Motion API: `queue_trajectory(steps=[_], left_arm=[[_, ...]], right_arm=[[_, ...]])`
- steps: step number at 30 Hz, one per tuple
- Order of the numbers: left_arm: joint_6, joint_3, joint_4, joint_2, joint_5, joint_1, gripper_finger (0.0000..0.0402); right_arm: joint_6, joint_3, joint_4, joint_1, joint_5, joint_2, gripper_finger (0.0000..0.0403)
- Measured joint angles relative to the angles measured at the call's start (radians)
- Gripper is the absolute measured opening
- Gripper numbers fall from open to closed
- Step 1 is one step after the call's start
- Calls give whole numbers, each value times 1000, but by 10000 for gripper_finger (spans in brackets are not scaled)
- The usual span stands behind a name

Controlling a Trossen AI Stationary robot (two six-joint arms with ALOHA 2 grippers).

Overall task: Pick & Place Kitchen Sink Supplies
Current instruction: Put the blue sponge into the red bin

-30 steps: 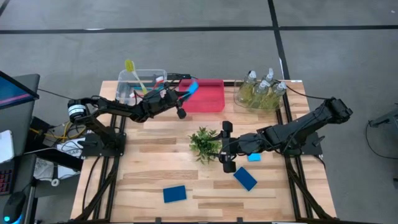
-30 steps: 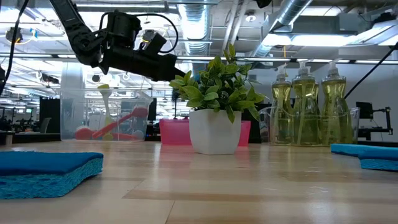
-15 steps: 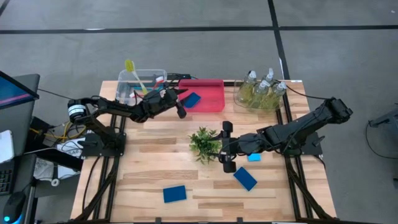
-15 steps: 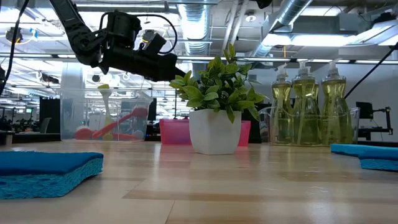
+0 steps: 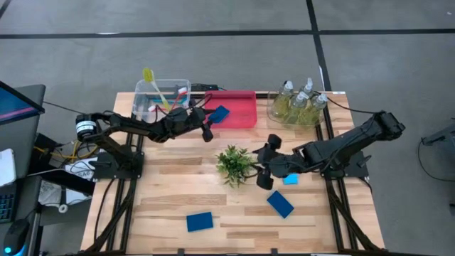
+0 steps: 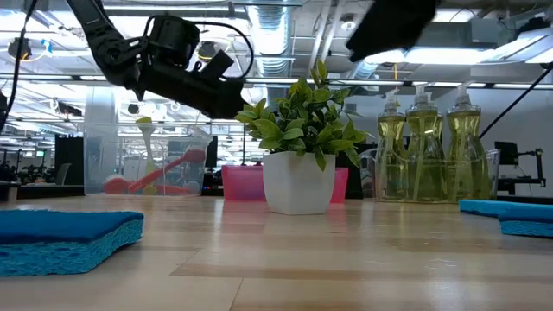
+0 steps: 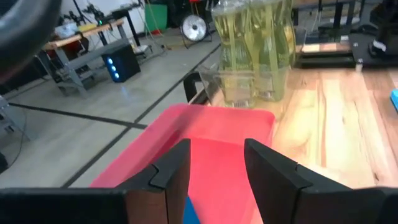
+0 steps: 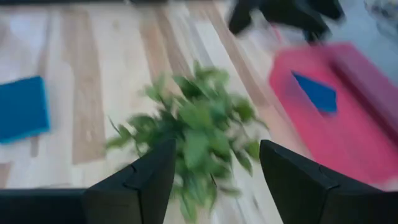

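My left gripper (image 5: 206,125) stands open at the pink bin's (image 5: 238,117) near left corner, with nothing between its fingers. A flat blue sponge (image 5: 219,114) lies in the pink bin, just beyond the fingertips. My right gripper (image 5: 268,161) hangs open, tipped down, beside the right side of the small potted plant (image 5: 234,163). More blue sponges lie on the table: one (image 5: 200,221) near the front edge, one (image 5: 280,204) right of it and a small one (image 5: 290,180) under the right arm. Pump bottles (image 5: 298,103) stand in a clear bin. Brushes (image 5: 160,94) lean in another clear bin.
The plant in its white pot (image 6: 298,181) stands mid-table between the arms. The clear brush bin (image 6: 147,160) is at the far left, the bottle bin (image 6: 428,164) at the far right, and the pink bin between them. Bare wood lies toward the near edge (image 5: 234,238).
My left gripper has opened and let go of the blue sponge, which has fallen into the pink bin. The gripper has then drawn back a little toward the table's near left. My right gripper has rolled and tipped downward beside the plant, sinking slightly, its fingers still wide apart.
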Motion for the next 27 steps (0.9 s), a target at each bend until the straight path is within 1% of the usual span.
queue_trajectory(steps=[4, 8, 13, 17, 19, 21, 23, 25, 27], left_arm=[[-1, 0, -85, -52, 0, 0, 153], [-17, 0, -207, -142, 0, -5, 154], [-114, 0, -380, -253, 9, -53, 154], [-192, 0, -525, -323, 69, -131, 154], [-288, 0, -567, -352, 140, -178, 154], [-375, -11, -568, -381, 233, -235, 154], [-424, -28, -566, -403, 299, -303, 154], [-435, -50, -563, -423, 305, -381, 154], [-442, -75, -536, -433, 275, -459, 154]], right_arm=[[138, 0, -142, -5, -1, -25, 226], [278, 0, -288, -5, -1, -35, 226], [410, 0, -431, -4, -1, -18, 226], [493, 0, -511, 6, -18, 19, 226], [540, 0, -540, 18, -41, 41, 226], [592, 0, -560, 32, -56, 60, 226], [657, 0, -583, 44, -61, 83, 226], [731, 0, -612, 56, -66, 109, 226], [795, 0, -651, 61, -86, 139, 226]])
